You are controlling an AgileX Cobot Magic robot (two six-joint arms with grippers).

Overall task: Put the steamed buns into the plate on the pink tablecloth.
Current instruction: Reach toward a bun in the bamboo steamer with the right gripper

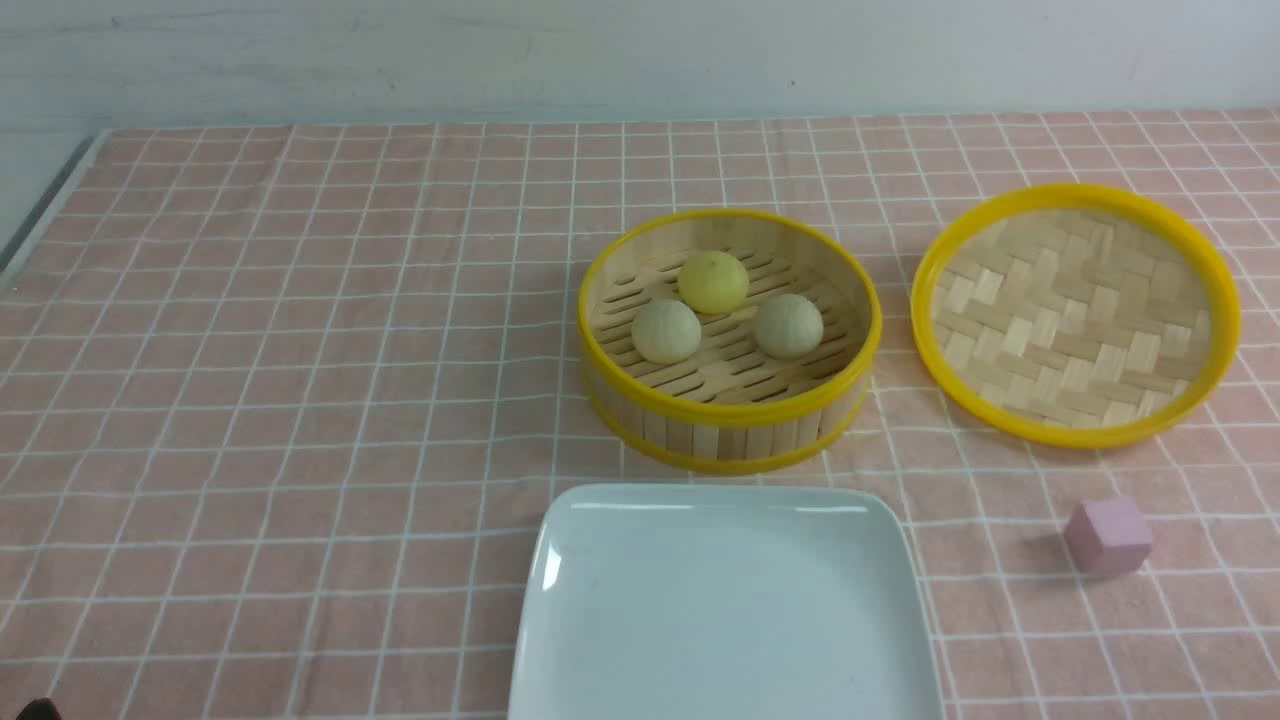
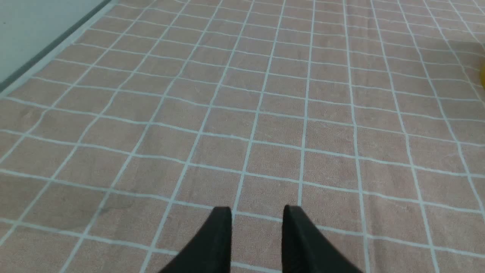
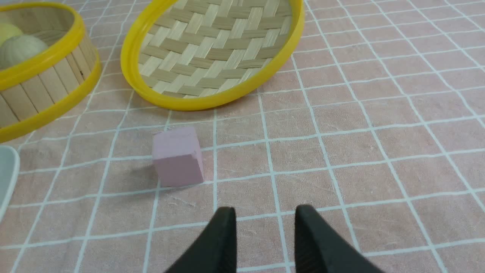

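Observation:
Three steamed buns lie in a yellow-rimmed bamboo steamer basket (image 1: 730,425): a yellow one (image 1: 713,281) at the back and two pale beige ones (image 1: 666,331) (image 1: 788,325) in front. The white plate (image 1: 726,610) sits empty on the pink tablecloth (image 1: 300,350), just in front of the basket. Only a bit of my left gripper shows in the front view. My left gripper (image 2: 257,208) is open over bare cloth, far from the buns. My right gripper (image 3: 266,208) is open and empty, near the pink cube (image 3: 177,157). One beige bun (image 3: 21,51) shows in the right wrist view.
The woven bamboo lid (image 1: 1075,315) lies to the right of the basket. A pink cube (image 1: 1108,537) stands in front of the lid, right of the plate. The table's left edge (image 1: 45,210) runs along the cloth.

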